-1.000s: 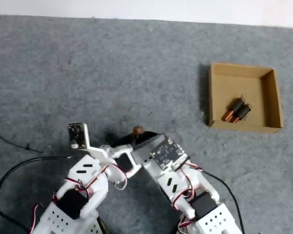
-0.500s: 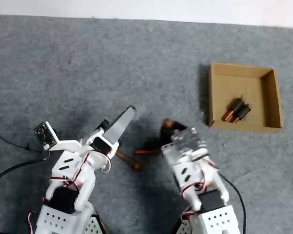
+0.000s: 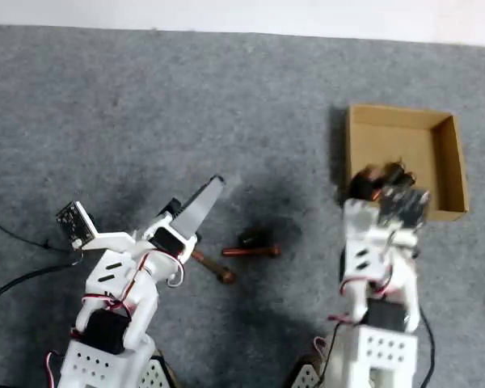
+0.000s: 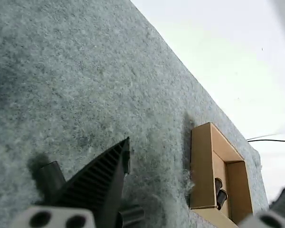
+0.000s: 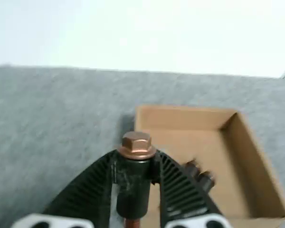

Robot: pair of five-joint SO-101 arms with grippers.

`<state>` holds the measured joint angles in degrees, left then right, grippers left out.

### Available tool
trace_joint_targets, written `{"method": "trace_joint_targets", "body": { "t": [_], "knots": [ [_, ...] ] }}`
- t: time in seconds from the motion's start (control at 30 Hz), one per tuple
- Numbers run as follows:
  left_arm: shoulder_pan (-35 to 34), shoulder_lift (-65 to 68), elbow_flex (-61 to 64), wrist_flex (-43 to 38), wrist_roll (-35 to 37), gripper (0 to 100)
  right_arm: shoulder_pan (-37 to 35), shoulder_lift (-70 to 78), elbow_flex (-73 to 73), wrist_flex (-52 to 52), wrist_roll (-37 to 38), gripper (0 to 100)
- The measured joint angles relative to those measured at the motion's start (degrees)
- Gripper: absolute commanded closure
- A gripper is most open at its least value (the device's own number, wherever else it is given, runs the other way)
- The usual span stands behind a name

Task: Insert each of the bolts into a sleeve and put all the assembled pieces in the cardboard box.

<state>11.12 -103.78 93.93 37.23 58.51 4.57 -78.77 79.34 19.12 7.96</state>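
Right claw (image 5: 135,166) clamped on an upright sleeved bolt (image 5: 136,145), copper head just above its fingertips, at the cardboard box (image 5: 237,142) edge, two assembled pieces (image 5: 199,175) inside the box, left claw (image 3: 196,198) apart, well away from the box, loose bolt (image 3: 211,267) and sleeve (image 3: 253,239) on the counter (image 3: 145,105) near it.

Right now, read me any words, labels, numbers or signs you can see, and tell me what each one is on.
None can be read.
The cardboard box: plain walls, no print.
The circuit board on the left arm's wrist: any marks are too small to read.
The bolt head and black sleeve in the right tool: no stamp visible.
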Motion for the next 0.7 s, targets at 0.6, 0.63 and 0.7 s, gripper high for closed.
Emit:
{"method": "trace_joint_targets", "body": {
  "t": [0.6, 0.63, 0.7],
  "knots": [
    [0.0, 0.0, 2.1, -4.2, -3.9, 52, 4.3, 83.9, -60.9, -0.1, -0.5, 87.9],
    [0.0, 0.0, 2.1, -4.2, -3.9, 52, 4.4, 84.3, -61.1, -0.1, -0.5, 87.9],
    [0.0, 0.0, 2.1, -4.2, -3.9, 52, 4.3, 84.6, -61.1, -0.1, -0.5, 87.9]
  ]
}}
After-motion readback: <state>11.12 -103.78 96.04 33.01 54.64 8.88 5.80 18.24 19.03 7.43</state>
